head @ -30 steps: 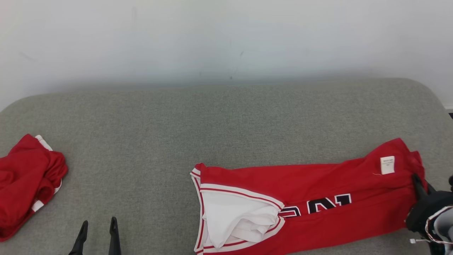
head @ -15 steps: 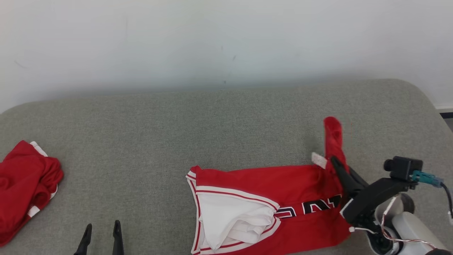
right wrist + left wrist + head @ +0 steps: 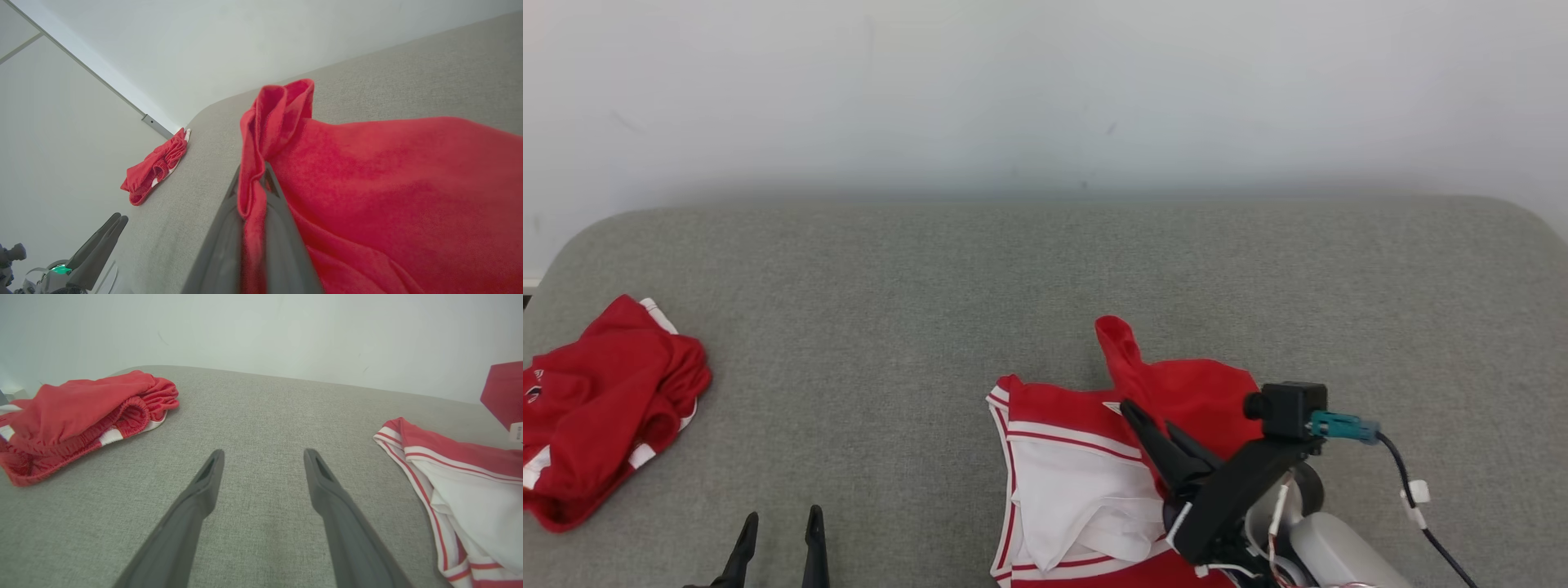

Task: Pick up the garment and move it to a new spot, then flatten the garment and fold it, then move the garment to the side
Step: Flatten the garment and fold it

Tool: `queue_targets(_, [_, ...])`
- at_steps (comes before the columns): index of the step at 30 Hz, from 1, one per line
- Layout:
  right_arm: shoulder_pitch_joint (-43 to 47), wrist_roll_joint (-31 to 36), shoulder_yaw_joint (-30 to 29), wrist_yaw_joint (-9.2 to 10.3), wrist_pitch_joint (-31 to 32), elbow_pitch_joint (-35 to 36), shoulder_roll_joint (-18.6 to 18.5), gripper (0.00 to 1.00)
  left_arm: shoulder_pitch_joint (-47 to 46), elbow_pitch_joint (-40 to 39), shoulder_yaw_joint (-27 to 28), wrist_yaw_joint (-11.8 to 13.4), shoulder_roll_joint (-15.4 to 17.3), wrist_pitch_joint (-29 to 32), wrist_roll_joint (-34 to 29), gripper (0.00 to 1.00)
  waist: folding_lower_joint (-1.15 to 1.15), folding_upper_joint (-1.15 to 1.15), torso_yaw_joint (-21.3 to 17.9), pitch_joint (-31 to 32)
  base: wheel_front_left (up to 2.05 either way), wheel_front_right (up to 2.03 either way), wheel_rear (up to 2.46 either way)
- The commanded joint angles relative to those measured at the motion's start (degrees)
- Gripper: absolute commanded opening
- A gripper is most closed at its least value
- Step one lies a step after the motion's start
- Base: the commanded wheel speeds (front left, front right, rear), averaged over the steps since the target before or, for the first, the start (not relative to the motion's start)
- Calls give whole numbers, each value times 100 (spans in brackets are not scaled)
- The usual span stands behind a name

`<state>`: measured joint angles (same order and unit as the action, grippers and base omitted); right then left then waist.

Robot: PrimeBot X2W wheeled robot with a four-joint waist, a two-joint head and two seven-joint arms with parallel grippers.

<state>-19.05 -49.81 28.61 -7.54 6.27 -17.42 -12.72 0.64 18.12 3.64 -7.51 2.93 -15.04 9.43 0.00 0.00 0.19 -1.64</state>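
The garment point(image 3: 1078, 490), a red jersey with white trim and a white inside, lies at the front centre of the grey cushioned surface point(image 3: 931, 286). My right gripper point(image 3: 1147, 416) is shut on its red far end, held raised and doubled over the rest of the garment point(image 3: 367, 183). In the right wrist view a fold of red cloth is pinched between the fingers of the right gripper point(image 3: 261, 169). My left gripper point(image 3: 783, 514) stands open and empty at the lower left, and the left wrist view shows the left gripper point(image 3: 264, 453) low over bare fabric, left of the garment point(image 3: 470, 490).
A second red garment point(image 3: 605, 400) lies bunched near the surface's left end, also seen as the bunched red garment point(image 3: 81, 404) in the left wrist view. A pale wall runs behind the surface. Bare grey fabric stretches between the two garments and on the right.
My right gripper has lifted the garment's right end and carried it leftward over the rest, doubling the jersey. The head camera has shifted. The left gripper stays open in place.
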Motion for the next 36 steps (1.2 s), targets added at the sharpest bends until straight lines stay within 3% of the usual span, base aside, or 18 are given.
queue_targets(1, [-107,89,27,12,-51,-43,96,0,-79,20,-31,11,-7,-15,28,100,0,0,83,-36,0,0,0])
queue_targets(10, [-431,599,402,12,-206,-886,627,0,-246,137,-261,41,-8,-15,132,100,0,0,323,-161,0,0,0])
queue_targets(20, [-729,882,740,12,-634,-1941,889,0,-355,213,-384,79,-7,-15,196,100,0,0,452,-217,0,0,0])
queue_targets(22, [-794,868,804,12,-783,-2026,911,100,-356,211,-369,85,-7,-15,187,100,0,0,435,-219,0,0,0])
queue_targets(29, [-1038,803,778,12,-1568,-1817,588,100,-313,225,-238,113,-8,-15,83,100,0,0,311,-190,0,0,0])
queue_targets(36, [-953,1074,111,12,-2102,-1497,-23,100,-205,175,-164,152,-7,-15,-10,100,0,0,223,-133,0,0,0])
